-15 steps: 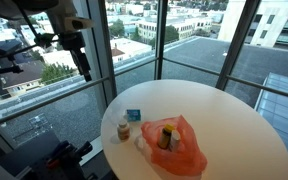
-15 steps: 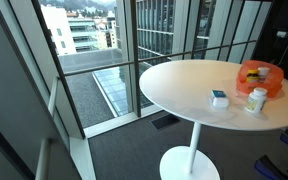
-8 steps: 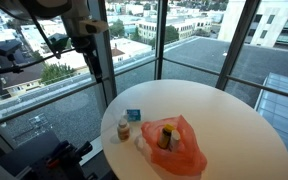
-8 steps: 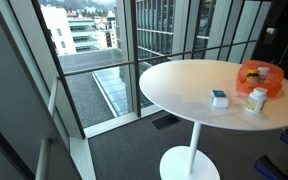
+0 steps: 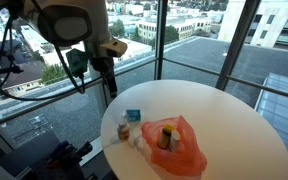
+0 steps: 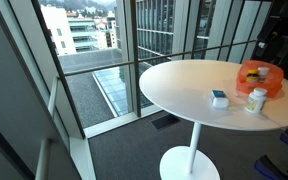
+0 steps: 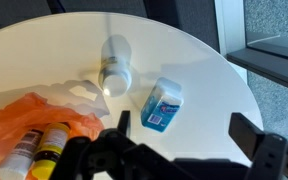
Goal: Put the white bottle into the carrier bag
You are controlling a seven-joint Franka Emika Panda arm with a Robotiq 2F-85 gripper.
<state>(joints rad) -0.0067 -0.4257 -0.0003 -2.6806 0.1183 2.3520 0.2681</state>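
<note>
Orange carrier bag [image 7: 6,112] holds two bottles [image 7: 50,140]; white bottle [image 7: 115,68] beside it; hand [image 7: 181,124] gapes empty

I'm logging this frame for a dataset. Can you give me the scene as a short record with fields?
table: round, white
white bottle: upright on the table, outside the bag
carrier bag: orange, open, beside the white bottle
two bottles: inside the carrier bag
blue box: on the table, near the white bottle
gripper: open, above the table, holding nothing
</note>
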